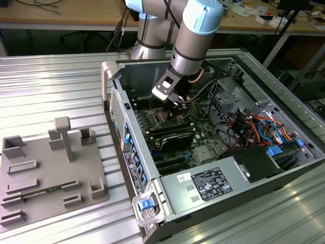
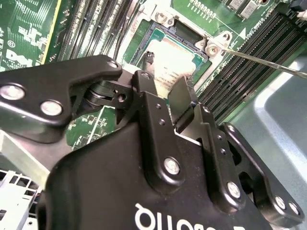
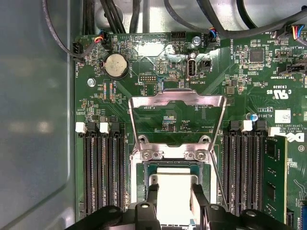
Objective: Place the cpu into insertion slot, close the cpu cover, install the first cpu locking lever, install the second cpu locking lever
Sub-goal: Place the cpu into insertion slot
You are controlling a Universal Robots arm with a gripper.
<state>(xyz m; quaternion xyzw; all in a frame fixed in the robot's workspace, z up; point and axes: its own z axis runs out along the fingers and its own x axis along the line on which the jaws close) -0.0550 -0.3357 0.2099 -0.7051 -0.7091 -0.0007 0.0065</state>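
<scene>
while the arm leans into the open computer case (image 1: 118,96) lying on the ribbed metal table (image 1: 51,86), the gripper (image 1: 175,100) sits low over the green motherboard (image 3: 158,62). in both wrist views its two black fingers (image 3: 152,190) stand either side of the cpu (image 3: 173,197), pressed against two opposite edges of the silvery top, so the tool looks clamped on the chip. the cpu (image 2: 168,60) lies flat inside the insertion slot (image 3: 206,167), within its dark frame and metal rim. the cpu cover (image 3: 177,97) is swung open, away from the socket; its hollow frame shows the board through the middle, and its hinge end meets the socket rim by two screws. a thin metal lever rod (image 2: 268,64) stands clear of the socket on one side, unlatched. long black memory slots (image 3: 103,172) flank the socket on both sides, and a green memory module (image 3: 274,177) is seated in one. on the exterior view's left a grey fixture tray (image 1: 51,173) rests on the table, well apart from the case. the labelled power-supply box (image 1: 208,185) sits at the case's near end.
</scene>
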